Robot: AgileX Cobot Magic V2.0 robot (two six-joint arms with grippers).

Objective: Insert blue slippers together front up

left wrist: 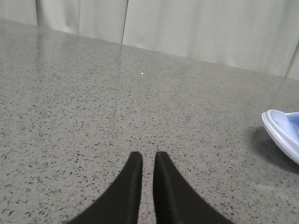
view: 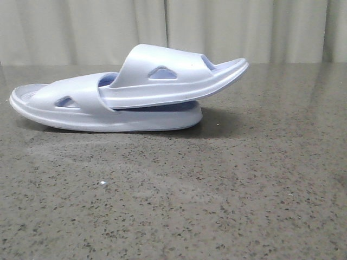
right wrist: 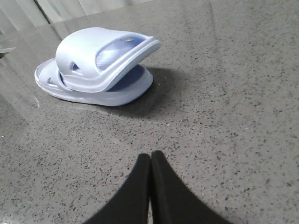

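The blue slippers [view: 130, 92] lie nested centre-left in the front frame, long axis left-right, well apart from both empty claws: right gripper [right wrist: 150, 161] closed and facing them, left gripper [left wrist: 148, 158] nearly closed.

The scene is viewed by the front camera from low and near, facing forward across the table [view: 227, 206] toward the far curtain [view: 108, 27]. The slippers [view: 130, 95] are seen side-on and are shared with the right wrist view, taken from farther off. In the left wrist view only one slipper end [left wrist: 282, 133] is caught.
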